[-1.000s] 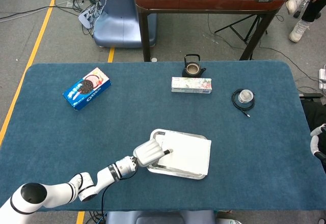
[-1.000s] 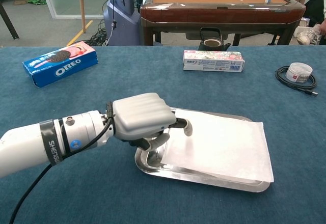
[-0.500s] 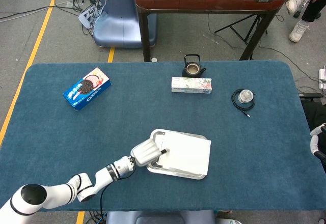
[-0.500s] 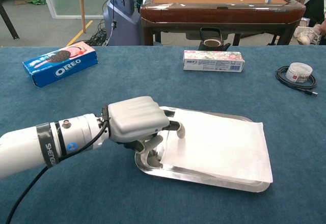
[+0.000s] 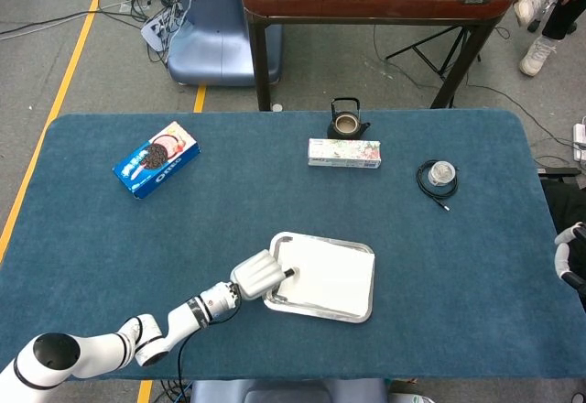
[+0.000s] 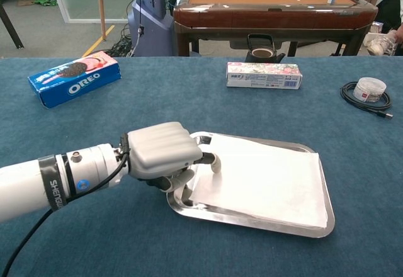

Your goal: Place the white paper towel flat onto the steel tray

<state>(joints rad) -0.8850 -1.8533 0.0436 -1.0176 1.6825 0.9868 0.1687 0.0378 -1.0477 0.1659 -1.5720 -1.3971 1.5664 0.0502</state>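
Observation:
The steel tray (image 5: 317, 315) (image 6: 252, 223) sits on the blue table near the front middle. The white paper towel (image 5: 330, 275) (image 6: 261, 179) lies spread inside it, almost flat. My left hand (image 5: 258, 275) (image 6: 160, 151) is at the tray's left end. One finger lies on top of the towel's left edge while the others curl underneath at the rim, pinching that edge. Only a sliver of my right hand (image 5: 569, 249) shows at the far right edge of the head view, well away from the tray, its fingers unreadable.
An Oreo box (image 5: 156, 158) (image 6: 74, 77) lies at the back left. A black teapot (image 5: 346, 121), a long flowered box (image 5: 344, 153) (image 6: 263, 75) and a coiled cable around a small jar (image 5: 439, 177) (image 6: 368, 91) stand along the back. A brown table stands beyond.
My left hand drew back to the left, pulling the towel with it. The towel's right edge, which hung over the tray's rim, now lies inside the tray.

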